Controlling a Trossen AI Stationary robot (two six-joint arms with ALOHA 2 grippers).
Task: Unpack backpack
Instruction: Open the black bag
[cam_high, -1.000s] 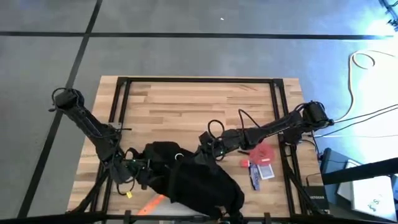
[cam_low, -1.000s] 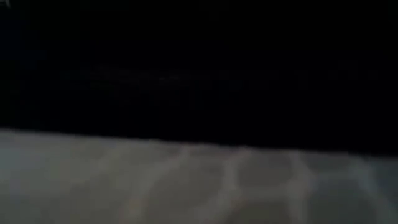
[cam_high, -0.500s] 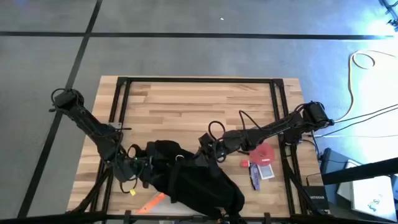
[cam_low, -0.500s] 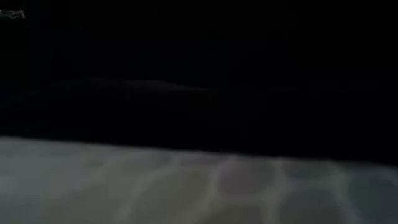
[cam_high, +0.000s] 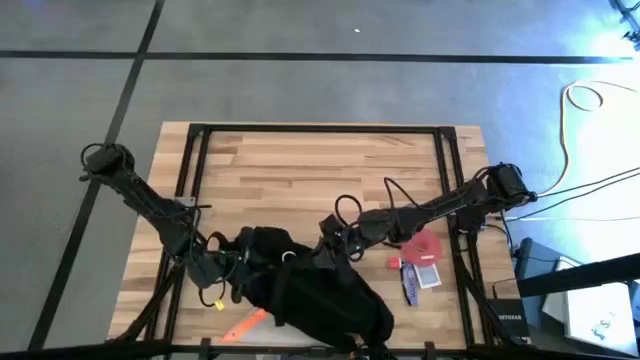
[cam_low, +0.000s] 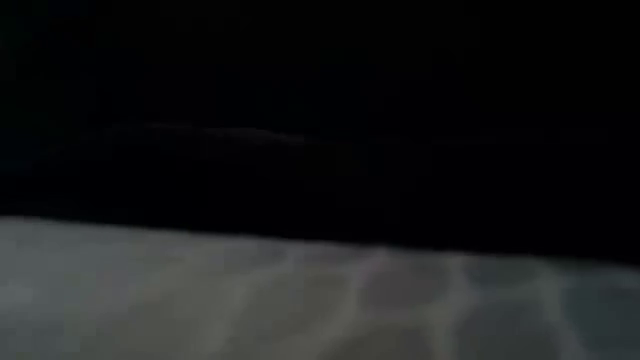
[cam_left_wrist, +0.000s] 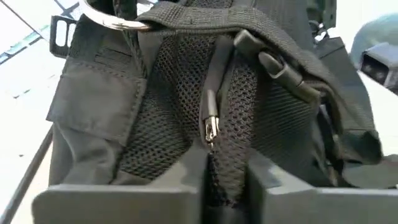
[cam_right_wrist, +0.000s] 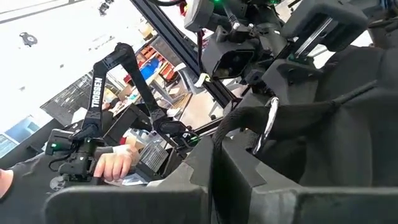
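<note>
One soft black fabric backpack (cam_high: 310, 290) slumps at the lower centre of the wooden table (cam_high: 320, 165) — mesh panel, webbing straps, a metal ring. Two grippers: left gripper (cam_left_wrist: 225, 186) clenched on mesh, right gripper (cam_right_wrist: 214, 180) pinching a fabric fold.

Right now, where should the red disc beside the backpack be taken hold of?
Take the red disc by its rim, from straight above: it seems to lie flat on the table, clear of the backpack, with the right arm close beside it.
</note>
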